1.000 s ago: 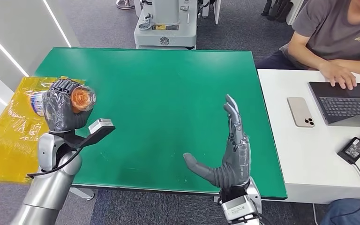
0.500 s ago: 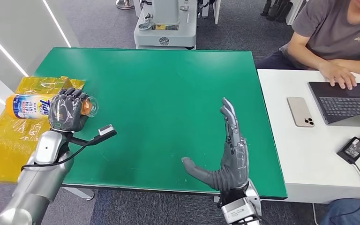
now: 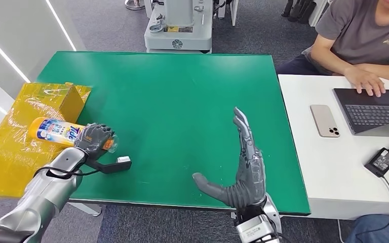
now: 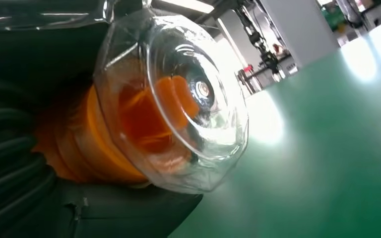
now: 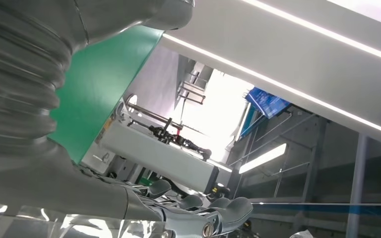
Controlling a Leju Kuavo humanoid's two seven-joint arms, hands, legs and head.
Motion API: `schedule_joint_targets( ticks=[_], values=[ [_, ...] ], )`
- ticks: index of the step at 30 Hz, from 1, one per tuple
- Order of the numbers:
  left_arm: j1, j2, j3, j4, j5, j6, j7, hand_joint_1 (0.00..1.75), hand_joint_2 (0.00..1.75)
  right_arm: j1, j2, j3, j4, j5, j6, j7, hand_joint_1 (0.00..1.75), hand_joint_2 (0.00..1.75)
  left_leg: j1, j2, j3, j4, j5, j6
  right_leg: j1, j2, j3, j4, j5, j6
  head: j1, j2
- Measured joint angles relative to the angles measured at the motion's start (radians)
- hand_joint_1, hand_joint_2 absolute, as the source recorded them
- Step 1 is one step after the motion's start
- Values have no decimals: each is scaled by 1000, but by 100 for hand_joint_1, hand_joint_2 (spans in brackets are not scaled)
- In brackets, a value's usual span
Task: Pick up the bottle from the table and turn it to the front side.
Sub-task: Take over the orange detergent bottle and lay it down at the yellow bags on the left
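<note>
Head view: the left hand (image 3: 95,138) wraps its fingers around the neck end of the yellow plastic bottle with a blue-lettered label (image 3: 56,130), holding it on its side low over the green counter (image 3: 182,96) at the near left edge, beside yellow wrapped boxes (image 3: 15,136), probably so the label faces up. The right hand (image 3: 243,169) stands flat, fingers spread, holding nothing

Left wrist view: the bottle's clear domed cap (image 4: 188,109) over an orange nozzle juts from dark fingers (image 4: 10,163)

Right wrist view: the right hand's fingers (image 5: 193,210) stretch out, holding nothing

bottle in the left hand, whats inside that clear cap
Through the clear cap an orange spout shows, above the bottle's orange collar. The left hand wraps the neck, so the part below is covered.
</note>
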Motion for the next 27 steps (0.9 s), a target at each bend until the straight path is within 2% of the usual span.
schedule_joint_targets(
  ticks=[6,13,17,27],
  values=[
    [-5,1,-26,46,-32,0,9,175,175,7,2,0,-3,0,-5,0,0,175,0,0,0,0,0,0,0,0,0,0,0,0,0,0],
    [-11,1,-81,81,-54,-10,56,171,175,18,7,0,-10,1,-9,-2,0,175,0,-1,0,0,0,0,0,-1,1,0,0,0,0,0],
    [-20,0,-98,93,-55,-24,86,2,175,24,13,0,-17,1,-8,0,0,175,0,-1,1,0,0,0,0,-1,1,0,0,0,0,0],
    [-40,-9,-105,100,-56,-51,133,0,175,24,30,0,-18,13,24,13,0,175,0,0,4,-2,1,-2,0,0,3,1,1,-1,0,0]
  ],
)
